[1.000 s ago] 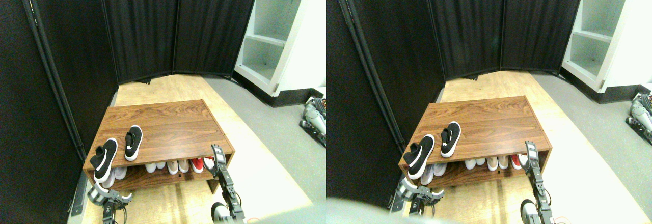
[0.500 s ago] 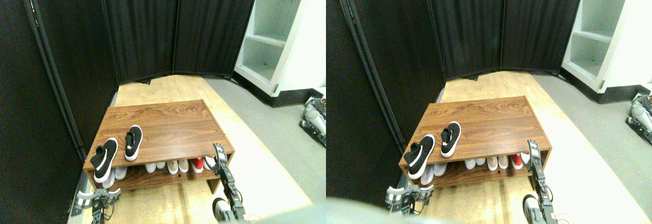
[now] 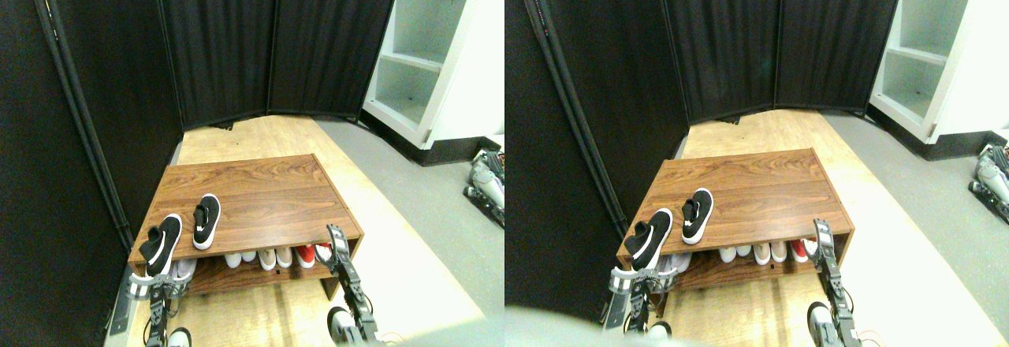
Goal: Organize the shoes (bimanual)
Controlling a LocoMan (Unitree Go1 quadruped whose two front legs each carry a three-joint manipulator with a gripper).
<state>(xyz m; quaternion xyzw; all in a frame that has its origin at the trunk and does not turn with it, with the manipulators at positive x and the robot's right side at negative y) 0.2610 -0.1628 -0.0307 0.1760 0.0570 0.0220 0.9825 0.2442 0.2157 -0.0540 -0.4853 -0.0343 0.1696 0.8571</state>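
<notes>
Two black shoes (image 3: 181, 233) near worktop (image 3: 260, 197) front-left corner, left claw (image 3: 154, 284) now raised just below, grip unclear.

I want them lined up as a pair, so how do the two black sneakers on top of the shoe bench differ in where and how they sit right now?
The left sneaker hangs over the front left corner of the bench top; the right sneaker lies fully on it, farther back. The left one angles more to the right than the right one. The left gripper is just below the left sneaker; nothing is near the right one. Both are black with white soles.
</notes>
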